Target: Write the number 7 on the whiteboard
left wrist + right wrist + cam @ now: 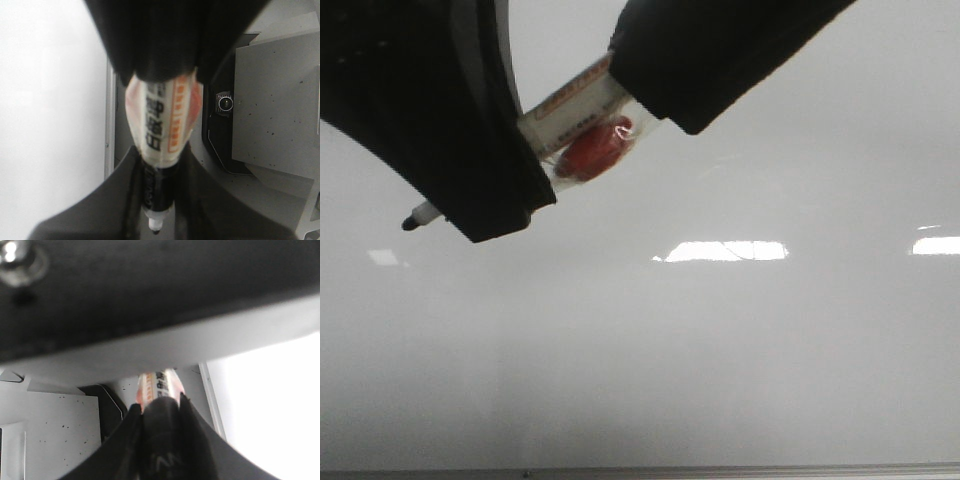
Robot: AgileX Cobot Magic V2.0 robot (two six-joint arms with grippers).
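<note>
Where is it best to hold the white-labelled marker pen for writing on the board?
Grip the white-labelled marker pen low on its barrel, just behind the black tip, with fingers closing across it from both sides, as the left gripper does. The barrel is long and round, so a low grip steadies the free tip.

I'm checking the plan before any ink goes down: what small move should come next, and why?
Probably the right gripper should let go. Both grippers clamp the marker; the left gripper holds it near its bare tip, so the cap seems off. The whiteboard shows no stroke yet.
</note>
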